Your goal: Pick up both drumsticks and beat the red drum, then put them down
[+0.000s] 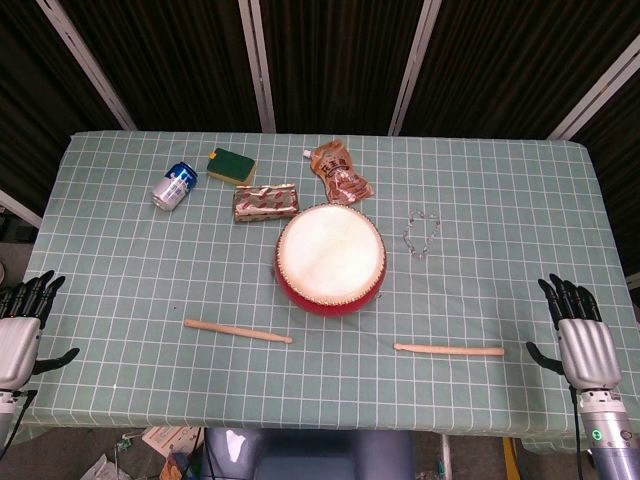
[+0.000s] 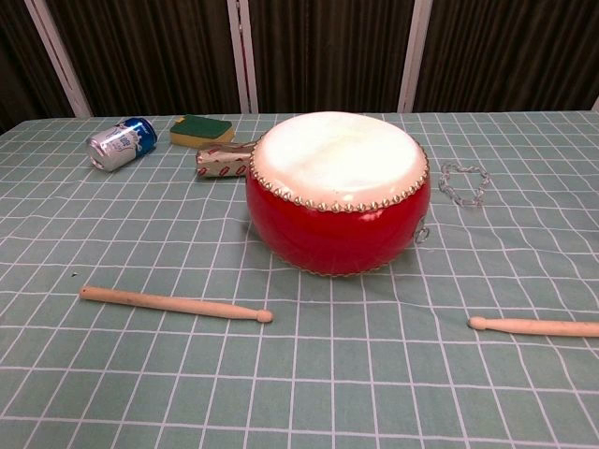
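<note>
A red drum (image 1: 331, 258) (image 2: 337, 192) with a cream skin stands at the table's middle. One wooden drumstick (image 1: 238, 331) (image 2: 174, 304) lies flat in front of it to the left. The other drumstick (image 1: 449, 349) (image 2: 535, 325) lies in front to the right. My left hand (image 1: 22, 328) hangs open above the table's left edge, fingers spread and empty. Just inside the right edge my right hand (image 1: 580, 333) is open too, well clear of its stick. The chest view shows neither hand.
Behind the drum lie a tipped blue can (image 1: 174, 185) (image 2: 121, 143), a green-and-yellow sponge (image 1: 232, 165) (image 2: 202, 130), a foil snack pack (image 1: 266, 202), an orange pouch (image 1: 340, 172) and a clear bead bracelet (image 1: 421, 232) (image 2: 463, 182). A green checked cloth (image 1: 120, 280) covers the table.
</note>
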Robot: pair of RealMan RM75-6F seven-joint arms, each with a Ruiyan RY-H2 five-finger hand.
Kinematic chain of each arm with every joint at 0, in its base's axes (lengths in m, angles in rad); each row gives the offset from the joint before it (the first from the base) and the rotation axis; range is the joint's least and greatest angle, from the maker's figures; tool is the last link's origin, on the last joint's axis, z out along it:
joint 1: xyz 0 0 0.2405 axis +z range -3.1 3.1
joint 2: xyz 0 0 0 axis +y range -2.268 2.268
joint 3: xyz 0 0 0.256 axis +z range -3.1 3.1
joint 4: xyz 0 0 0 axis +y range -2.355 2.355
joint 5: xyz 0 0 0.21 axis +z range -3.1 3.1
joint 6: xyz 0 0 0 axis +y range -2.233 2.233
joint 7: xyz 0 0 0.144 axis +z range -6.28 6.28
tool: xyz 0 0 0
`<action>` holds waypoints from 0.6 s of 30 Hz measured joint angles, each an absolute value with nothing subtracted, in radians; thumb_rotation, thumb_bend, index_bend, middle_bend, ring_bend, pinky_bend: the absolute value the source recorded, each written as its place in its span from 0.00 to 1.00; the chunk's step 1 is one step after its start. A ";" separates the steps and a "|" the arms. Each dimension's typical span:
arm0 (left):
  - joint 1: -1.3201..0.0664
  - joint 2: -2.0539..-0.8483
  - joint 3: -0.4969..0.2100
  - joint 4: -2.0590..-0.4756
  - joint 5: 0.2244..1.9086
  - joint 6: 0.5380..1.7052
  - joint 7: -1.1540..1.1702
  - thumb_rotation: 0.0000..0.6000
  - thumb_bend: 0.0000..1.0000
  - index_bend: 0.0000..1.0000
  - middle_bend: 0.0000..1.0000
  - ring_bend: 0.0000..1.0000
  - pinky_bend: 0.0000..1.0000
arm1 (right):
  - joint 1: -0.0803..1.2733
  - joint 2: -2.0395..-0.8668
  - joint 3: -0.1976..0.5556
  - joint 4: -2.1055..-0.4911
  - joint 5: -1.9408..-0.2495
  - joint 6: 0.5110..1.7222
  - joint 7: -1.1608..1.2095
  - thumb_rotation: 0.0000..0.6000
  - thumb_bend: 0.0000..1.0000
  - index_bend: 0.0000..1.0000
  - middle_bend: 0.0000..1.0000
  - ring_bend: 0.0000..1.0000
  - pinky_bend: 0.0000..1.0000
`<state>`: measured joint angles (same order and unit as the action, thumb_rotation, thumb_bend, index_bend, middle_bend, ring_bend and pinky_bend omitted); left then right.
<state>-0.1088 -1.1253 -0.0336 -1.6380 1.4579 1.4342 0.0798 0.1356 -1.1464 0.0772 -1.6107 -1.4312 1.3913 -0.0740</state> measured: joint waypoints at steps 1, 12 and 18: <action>-0.109 -1.125 -0.034 -1.638 1.458 1.434 0.079 1.00 0.08 0.00 0.00 0.00 0.05 | 0.136 -1.147 0.078 -1.611 -1.431 1.392 -0.075 1.00 0.28 0.00 0.00 0.00 0.06; -0.109 -1.124 -0.030 -1.640 1.460 1.430 0.084 1.00 0.08 0.00 0.00 0.00 0.05 | 0.134 -1.147 0.077 -1.610 -1.433 1.394 -0.068 1.00 0.28 0.00 0.00 0.00 0.06; -0.114 -1.117 -0.025 -1.645 1.456 1.409 0.093 1.00 0.08 0.00 0.08 0.12 0.23 | 0.137 -1.149 0.080 -1.609 -1.426 1.389 -0.072 1.00 0.28 0.00 0.00 0.00 0.06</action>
